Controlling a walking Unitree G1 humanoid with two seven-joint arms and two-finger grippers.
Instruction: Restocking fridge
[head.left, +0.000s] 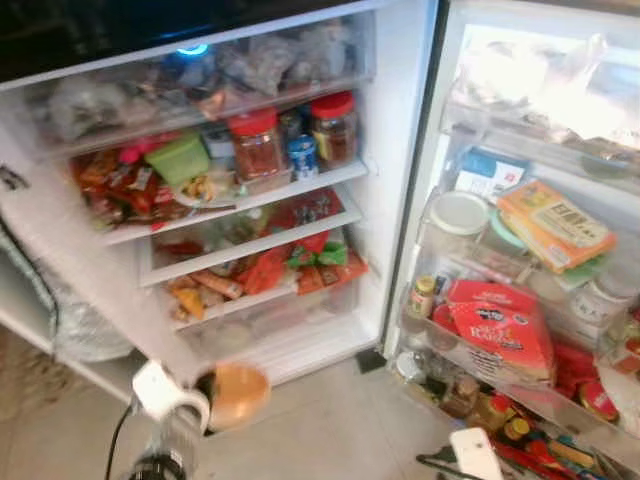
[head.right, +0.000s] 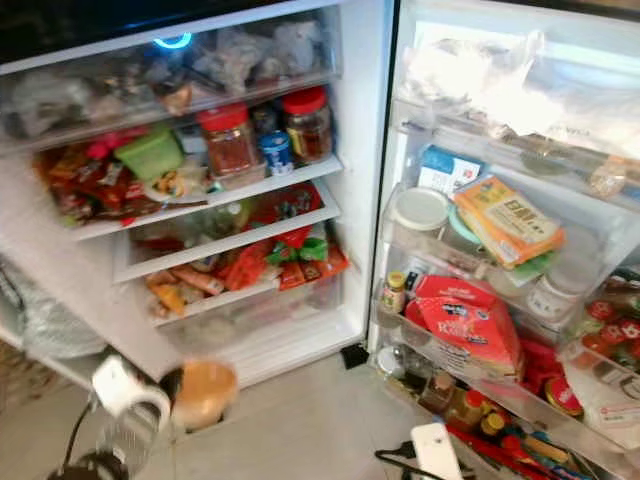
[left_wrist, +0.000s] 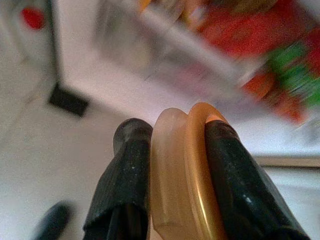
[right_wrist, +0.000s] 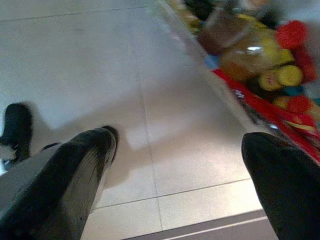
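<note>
left end effector (left_wrist: 172, 150) clamps an orange lid (left_wrist: 187, 175) — fridge (head.left: 395, 200) open.

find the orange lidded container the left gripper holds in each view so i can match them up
Left eye view: orange container, bottom left, low before the open fridge.
Right eye view: same container, bottom left.
Left wrist view: centre, clamped between the left gripper's black fingers.
Right wrist view: floor and door-shelf bottles instead.
Shared landmark: red-lidded jar on the upper fridge shelf, seen by both eyes.
</note>
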